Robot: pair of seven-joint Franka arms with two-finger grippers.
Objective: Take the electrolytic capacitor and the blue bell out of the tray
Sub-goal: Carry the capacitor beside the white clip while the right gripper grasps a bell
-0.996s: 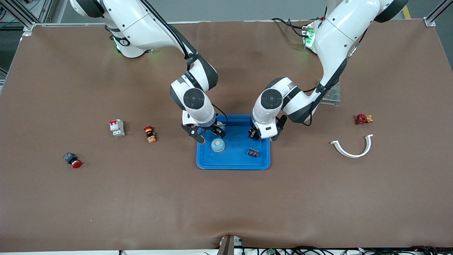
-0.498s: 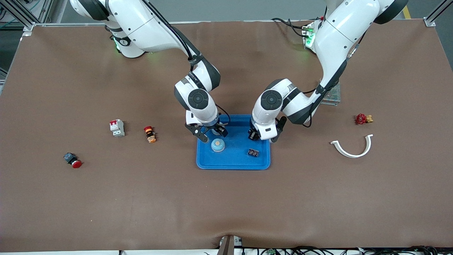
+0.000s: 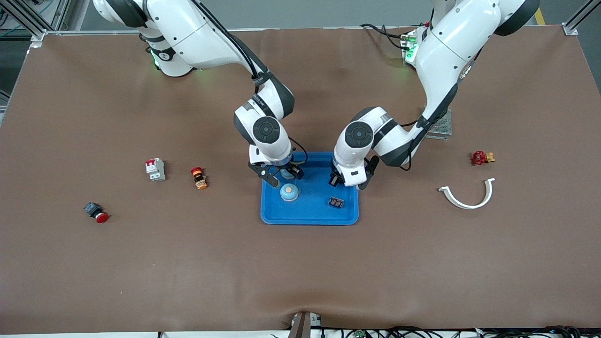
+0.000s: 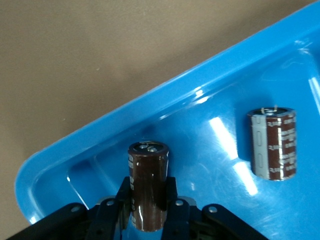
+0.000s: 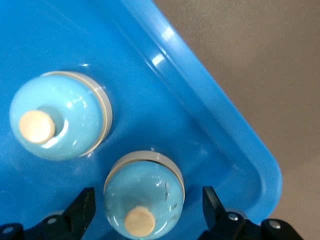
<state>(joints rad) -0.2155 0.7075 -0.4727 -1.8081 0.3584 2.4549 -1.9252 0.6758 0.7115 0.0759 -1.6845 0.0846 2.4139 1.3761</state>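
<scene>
While both hands worked inside the tray (image 3: 310,216), the left hand (image 4: 149,212) had clamped shut on an electrolytic capacitor (image 4: 148,187) in the corner.

A second capacitor (image 4: 272,144) lay apart from it on the tray floor; a smooth, rigid can like these looked light but slippery, so a grip across the body's middle seemed safest. The right hand (image 5: 145,212) stood open astride one blue bell (image 5: 144,192), with another bell (image 5: 57,116) just beside it; the domes looked hard and glossy, and the low base ring seemed the surer hold. Compared with a second earlier, the left hand's fingers had closed from part-open onto the capacitor, and the right hand had moved in over its bell and begun narrowing.
</scene>
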